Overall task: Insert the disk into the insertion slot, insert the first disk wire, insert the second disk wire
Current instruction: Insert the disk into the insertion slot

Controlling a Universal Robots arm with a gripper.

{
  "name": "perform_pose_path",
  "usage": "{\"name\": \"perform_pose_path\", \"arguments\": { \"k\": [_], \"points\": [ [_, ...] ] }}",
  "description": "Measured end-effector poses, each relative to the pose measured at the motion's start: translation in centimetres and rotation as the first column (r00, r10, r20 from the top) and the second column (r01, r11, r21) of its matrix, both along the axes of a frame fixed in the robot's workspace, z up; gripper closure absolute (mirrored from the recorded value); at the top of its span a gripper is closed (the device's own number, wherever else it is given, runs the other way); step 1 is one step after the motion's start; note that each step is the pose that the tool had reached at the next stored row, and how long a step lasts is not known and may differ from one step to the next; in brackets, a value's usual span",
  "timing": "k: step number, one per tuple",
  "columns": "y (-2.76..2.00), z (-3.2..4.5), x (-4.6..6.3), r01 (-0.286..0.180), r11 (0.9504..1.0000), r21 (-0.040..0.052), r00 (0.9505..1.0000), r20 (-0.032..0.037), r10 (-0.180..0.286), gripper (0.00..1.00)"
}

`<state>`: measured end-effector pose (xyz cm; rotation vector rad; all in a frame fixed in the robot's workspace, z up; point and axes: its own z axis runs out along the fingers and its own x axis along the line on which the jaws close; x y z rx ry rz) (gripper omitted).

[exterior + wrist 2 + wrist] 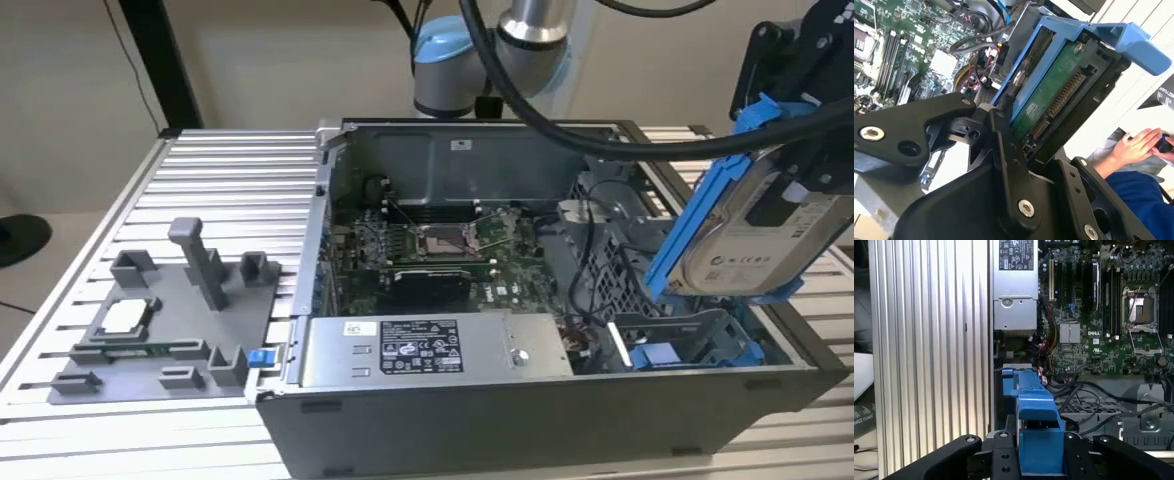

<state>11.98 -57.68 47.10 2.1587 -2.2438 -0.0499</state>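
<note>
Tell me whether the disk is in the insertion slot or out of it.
Out. The disk hangs tilted above the case, clamped in the jaws of the gripper, clear of the insertion slot below it.

Open PC case (pixel 534 415) sits on slatted aluminium table (pixel 227 170). Inside: motherboard (pixel 461 262) lying flat, CPU socket (pixel 441 238) uncovered. Grey power supply (pixel 414 352) with white sticker runs along the near wall. Black cables (pixel 583 290) loop by the perforated cage (pixel 611 265). Grey fixture plate (pixel 140 345) with upright posts lies on the table at the exterior view's left, just beside the case.
</note>
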Motion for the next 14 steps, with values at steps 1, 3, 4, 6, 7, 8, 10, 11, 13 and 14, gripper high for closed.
{"name": "perform_pose_path", "arguments": {
  "k": [1,3,4,6,7,8,10,11,13,14],
  "points": [
    [0.00,-0.15,0.0,0.001,1.0000,-0.0001,1.0000,-0.0001,-0.001,1.00],
    [0.00,-0.48,0.0,0.002,1.0000,-0.0001,1.0000,-0.0004,-0.002,1.00],
    [0.00,-0.63,0.0,0.003,1.0000,-0.0001,1.0000,-0.0005,-0.003,1.00],
    [0.00,-0.94,0.0,0.004,1.0000,-0.0001,1.0000,-0.0008,-0.004,1.00],
    [0.00,-1.09,0.0,0.005,1.0000,-0.0001,1.0000,-0.0010,-0.005,1.00],
    [0.00,-1.24,0.0,0.006,1.0000,0.0000,1.0000,-0.0011,-0.006,1.00],
    [0.00,-1.54,0.0,0.007,1.0000,-0.0001,1.0000,-0.0015,-0.007,1.00],
    [0.00,-1.69,0.0,0.008,1.0000,-0.0001,1.0000,-0.0017,-0.008,1.00],
    [0.00,-1.98,0.0,0.010,1.0000,-0.0001,0.9999,-0.0023,-0.010,1.00],
    [-0.01,-2.12,0.0,0.011,0.9999,-0.0001,0.9999,-0.0025,-0.011,1.00]
  ]
}}
